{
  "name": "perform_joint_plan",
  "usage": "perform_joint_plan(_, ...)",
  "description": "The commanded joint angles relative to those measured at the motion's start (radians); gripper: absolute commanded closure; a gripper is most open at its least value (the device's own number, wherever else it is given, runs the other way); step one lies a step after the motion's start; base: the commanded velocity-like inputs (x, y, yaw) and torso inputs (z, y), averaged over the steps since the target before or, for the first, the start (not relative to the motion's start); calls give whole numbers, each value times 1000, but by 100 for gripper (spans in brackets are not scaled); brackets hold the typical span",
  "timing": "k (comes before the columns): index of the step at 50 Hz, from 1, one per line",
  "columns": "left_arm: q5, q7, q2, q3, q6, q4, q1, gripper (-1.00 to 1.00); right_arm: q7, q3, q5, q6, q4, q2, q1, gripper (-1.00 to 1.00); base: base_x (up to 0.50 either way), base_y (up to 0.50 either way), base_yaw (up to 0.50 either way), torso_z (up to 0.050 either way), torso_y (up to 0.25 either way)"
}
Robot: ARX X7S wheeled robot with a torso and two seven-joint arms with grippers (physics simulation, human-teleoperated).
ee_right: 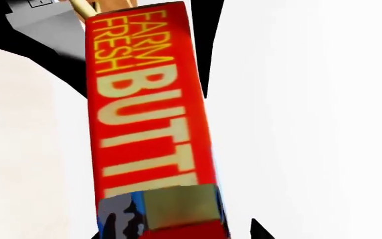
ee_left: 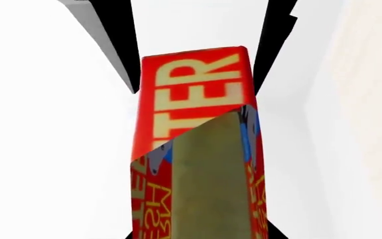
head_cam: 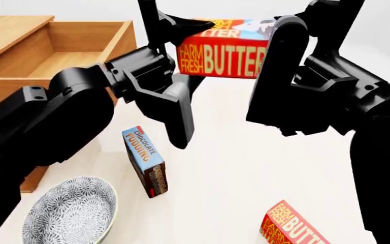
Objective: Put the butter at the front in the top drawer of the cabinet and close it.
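A red butter carton (head_cam: 225, 56) is held up in the air, level with the open top drawer (head_cam: 79, 56) of the wooden cabinet (head_cam: 8, 30). My left gripper (head_cam: 171, 30) is shut on its left end; the carton (ee_left: 194, 84) fills the space between those jaws (ee_left: 201, 234). My right gripper (head_cam: 280, 38) straddles the carton's right end. In the right wrist view the carton (ee_right: 144, 109) touches both jaws, so the right gripper (ee_right: 177, 231) looks shut on it. A second identical butter carton (head_cam: 293, 226) lies on the table at the front right.
A blue chocolate pudding box (head_cam: 145, 161) stands on the white table below my left arm. A patterned grey bowl (head_cam: 69, 213) sits at the front left. The drawer's inside shows bare wood.
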Motion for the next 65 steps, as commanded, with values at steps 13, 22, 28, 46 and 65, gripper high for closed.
perform_joint_plan(13,-83,102,-95,-69,-247,198,-6,100,24,81,-182,226,-138,181,-104,-100,0,0,0,1,1)
perform_joint_plan(22,-190,141,-93,-180,-621,392,-4,100,26,103,-230,361,-169,148,-143,-100,0,0,0,0,1)
perform_joint_plan(28,-376,160,6,-349,-1132,537,-46,100,28,286,-216,465,-166,-1,-195,-100,0,0,0,0,2)
perform_joint_plan(46,-405,67,241,-493,-1808,46,-416,100,-490,1006,-633,436,28,-653,-275,-100,0,0,0,1,1)
perform_joint_plan(65,-410,135,294,-373,-1770,-502,-673,100,-574,1075,-681,431,20,-689,-258,-100,0,0,0,1,1)
